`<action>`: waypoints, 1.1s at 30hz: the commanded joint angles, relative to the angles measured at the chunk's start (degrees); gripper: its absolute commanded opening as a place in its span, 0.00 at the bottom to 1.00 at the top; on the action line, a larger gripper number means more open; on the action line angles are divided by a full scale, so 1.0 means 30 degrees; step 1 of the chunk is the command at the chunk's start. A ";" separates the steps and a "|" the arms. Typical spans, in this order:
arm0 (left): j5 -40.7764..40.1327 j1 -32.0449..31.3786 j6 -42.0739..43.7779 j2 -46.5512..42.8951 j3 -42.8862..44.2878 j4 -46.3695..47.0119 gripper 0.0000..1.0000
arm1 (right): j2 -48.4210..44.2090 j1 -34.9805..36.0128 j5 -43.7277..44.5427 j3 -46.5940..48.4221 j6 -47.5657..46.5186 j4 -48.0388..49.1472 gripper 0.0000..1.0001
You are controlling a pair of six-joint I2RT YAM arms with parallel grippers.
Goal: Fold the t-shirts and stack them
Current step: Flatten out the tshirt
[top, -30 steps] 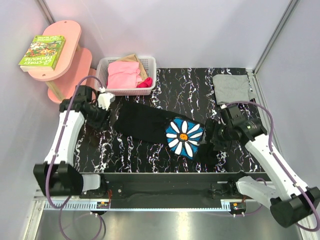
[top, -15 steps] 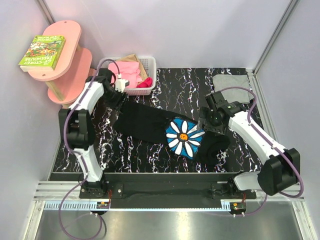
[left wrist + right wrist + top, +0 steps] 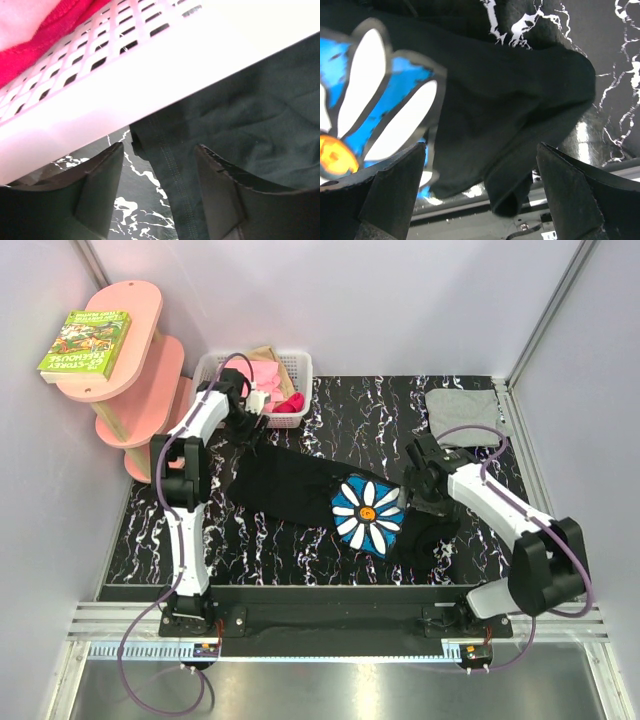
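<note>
The black shirt (image 3: 290, 485) lies spread diagonally across the middle of the table (image 3: 340, 410), flower print (image 3: 368, 512) up near its right end; the grey shirt (image 3: 463, 417) sits folded at the far right corner, well apart. The left gripper (image 3: 157, 200) hovers by the basket (image 3: 150, 70), fingers (image 3: 100, 190) parted and empty over the black shirt's edge; the right gripper (image 3: 480, 195) gapes wide over bunched black cloth beside the print, holding nothing; whether either touches cloth is unclear.
</note>
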 commanded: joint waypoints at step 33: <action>0.3429 0.1261 -0.2854 -0.4691 -0.8238 0.6469 0.64 | 0.1890 -0.3742 -0.3474 -0.0748 -0.0454 0.4069 1.00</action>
